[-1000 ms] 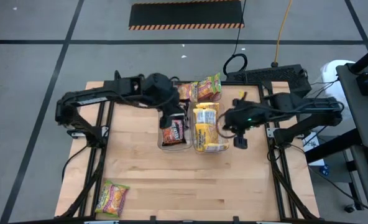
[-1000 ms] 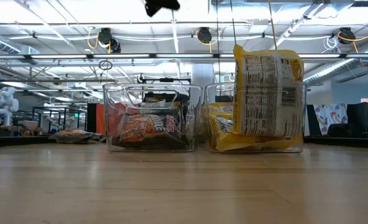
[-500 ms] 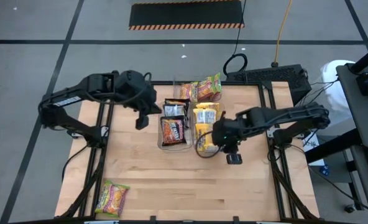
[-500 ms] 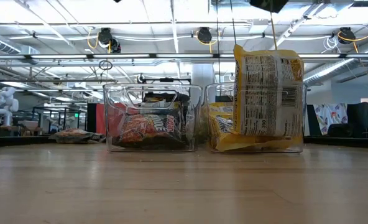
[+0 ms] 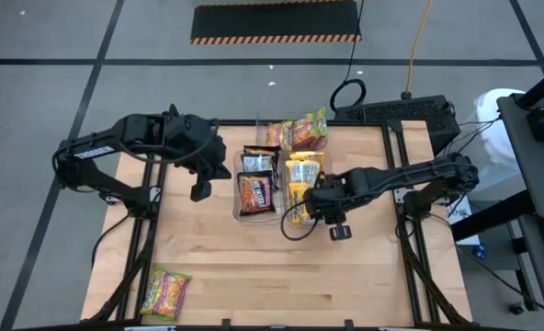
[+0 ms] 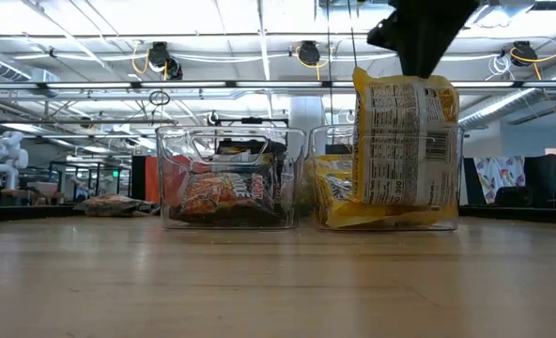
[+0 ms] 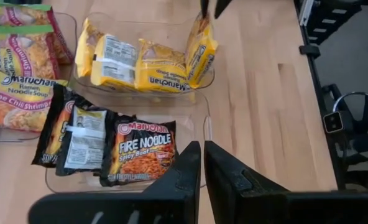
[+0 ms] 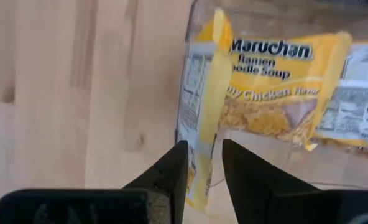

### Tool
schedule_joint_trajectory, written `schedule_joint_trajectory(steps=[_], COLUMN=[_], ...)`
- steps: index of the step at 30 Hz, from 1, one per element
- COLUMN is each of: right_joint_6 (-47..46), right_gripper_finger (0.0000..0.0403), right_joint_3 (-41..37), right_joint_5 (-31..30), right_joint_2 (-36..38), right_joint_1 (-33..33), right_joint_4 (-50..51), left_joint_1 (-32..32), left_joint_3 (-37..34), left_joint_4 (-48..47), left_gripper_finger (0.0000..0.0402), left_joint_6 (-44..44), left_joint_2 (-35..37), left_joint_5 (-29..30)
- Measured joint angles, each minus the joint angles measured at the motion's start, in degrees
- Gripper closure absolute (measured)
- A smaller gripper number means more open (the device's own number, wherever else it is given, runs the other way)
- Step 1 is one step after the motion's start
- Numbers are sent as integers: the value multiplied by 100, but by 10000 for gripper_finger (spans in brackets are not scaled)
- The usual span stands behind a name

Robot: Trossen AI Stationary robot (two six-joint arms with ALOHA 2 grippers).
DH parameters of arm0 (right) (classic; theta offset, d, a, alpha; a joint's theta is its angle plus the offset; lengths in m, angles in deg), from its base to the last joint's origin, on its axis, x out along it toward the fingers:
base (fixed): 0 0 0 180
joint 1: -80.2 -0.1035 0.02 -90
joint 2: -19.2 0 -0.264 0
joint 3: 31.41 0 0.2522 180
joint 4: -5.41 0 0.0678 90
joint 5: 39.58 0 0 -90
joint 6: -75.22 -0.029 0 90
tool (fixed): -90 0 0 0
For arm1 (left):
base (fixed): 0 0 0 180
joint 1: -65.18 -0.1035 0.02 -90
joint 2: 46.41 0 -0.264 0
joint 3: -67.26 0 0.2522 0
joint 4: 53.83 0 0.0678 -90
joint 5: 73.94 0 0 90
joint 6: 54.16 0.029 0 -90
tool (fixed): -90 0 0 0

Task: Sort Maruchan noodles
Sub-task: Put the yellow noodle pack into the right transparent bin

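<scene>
Stray packet: one pink-green packet (image 5: 165, 292) lies flat by the near left corner of the desk (image 5: 345, 285), well apart from both arms.
Right end effector: right end effector (image 8: 201, 163) hangs over the near end of the yellow bin (image 5: 320, 219), fingers parted, straddling the top edge of an upright yellow packet (image 8: 199, 124); fingers look clear of the film, so not gripping.
Upright packet: stands on edge against the bin's near wall, rising well above the rim (low view shows its pale printed back).
Left end effector: left end effector (image 7: 202, 163) hovers beside the brown bin (image 5: 238, 213), on its left; fingers nearly together, nothing between them.
Brown bin: dark Fire Noodle packets (image 7: 140, 152) lie flat inside.
Far bin: pink-green packets (image 5: 304, 131) near the far edge.
Risk: the upright packet may tip out over the wall onto the desk if the fingers brush it.
Risk 2: the stray is a long reach for the right arm.
</scene>
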Motion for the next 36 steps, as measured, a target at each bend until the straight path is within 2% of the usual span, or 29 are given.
schedule_joint_trajectory(steps=[9, 11, 16, 24, 30, 36], right_joint_6=[348, 438, 505, 1123, 1563, 1798], right_gripper_finger=[314, 329, 395, 402, 402, 403], right_joint_3=[-402, -437, -441, -441, -593, -1132], right_joint_5=[-3, -3, 3, 15, 472, 796], right_joint_2=[0, 0, 0, 0, 0, 4], right_joint_1=[1, 8, 132, 532, 958, 1314], right_joint_4=[-94, -88, -139, -648, -1285, -1740], left_joint_1=[73, 73, 73, 73, 73, 73], left_joint_3=[0, 0, 0, 0, 0, 0], left_joint_4=[9, 9, 13, 15, 15, 13], left_gripper_finger=[376, 376, 376, 376, 376, 376], left_joint_6=[15, 15, 14, -7, -112, -166], left_joint_2=[0, 0, 0, 0, -2, 0], left_joint_5=[0, -2, -2, -4, -11, -13])
